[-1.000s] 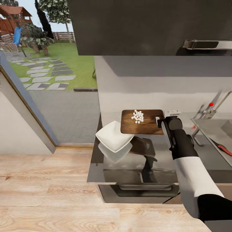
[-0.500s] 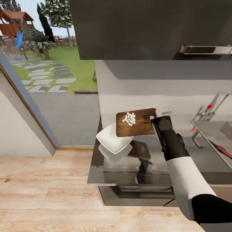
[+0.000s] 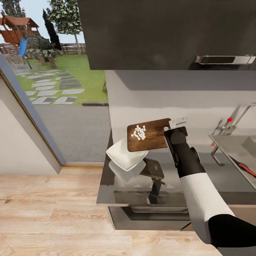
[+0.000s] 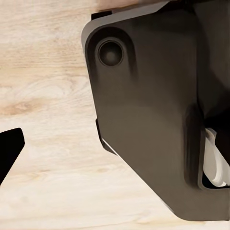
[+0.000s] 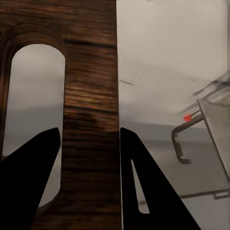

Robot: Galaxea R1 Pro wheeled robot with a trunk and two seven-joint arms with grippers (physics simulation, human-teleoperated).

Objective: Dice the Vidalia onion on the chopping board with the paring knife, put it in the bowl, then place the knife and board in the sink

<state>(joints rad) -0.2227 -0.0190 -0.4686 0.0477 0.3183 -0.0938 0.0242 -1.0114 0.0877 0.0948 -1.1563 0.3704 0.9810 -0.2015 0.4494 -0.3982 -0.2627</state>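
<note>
Between your right gripper's fingers sits the board's handle end, pinched tight so the onion bits can slide toward the bowl.

Diced onion on the chopping board; bowl on the countertop under the board's left edge; sink well right, paring knife inside.

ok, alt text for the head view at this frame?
The right gripper holds the chopping board by its handle end, lifted and tilted over the white bowl on the grey countertop, with diced onion on the board. The paring knife lies in the sink at right.
</note>
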